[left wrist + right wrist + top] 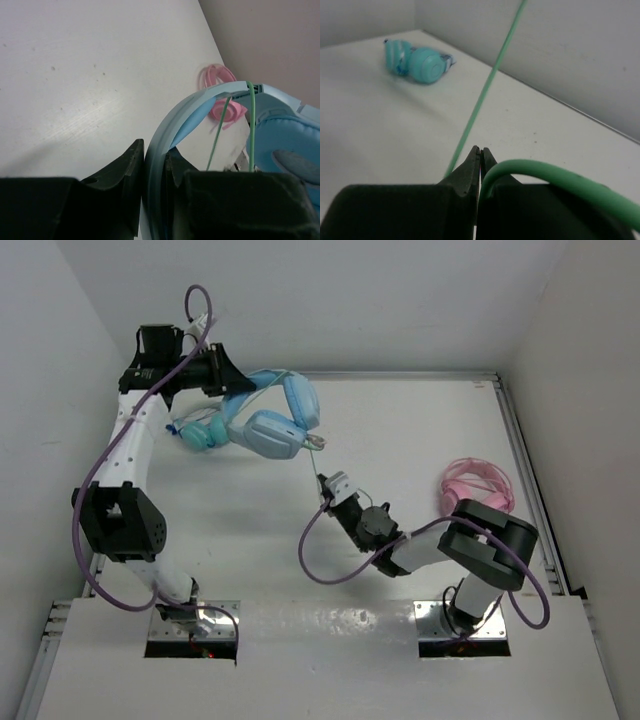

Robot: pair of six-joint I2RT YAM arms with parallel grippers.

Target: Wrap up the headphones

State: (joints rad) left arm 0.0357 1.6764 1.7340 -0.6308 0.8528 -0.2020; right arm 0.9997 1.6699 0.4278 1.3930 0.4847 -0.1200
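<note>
Blue headband [200,97]: clamped between the fingers of the left hand [154,152], which sat narrow against both its sides.
Place of headphones [272,422]: upper left of the top view, cups side by side, just right of the left hand.
Green cable [313,455]: ran straight from the cups down to the right hand [328,483] at mid-frame.
Grip of right hand: pinched tight on the cable, which looped out over one finger.
Other pairs: teal headphones [198,432] just beside the blue cups; pink headphones [476,483] well apart at right.
White surface [420,420]: lay under the teal and pink pairs.
</note>
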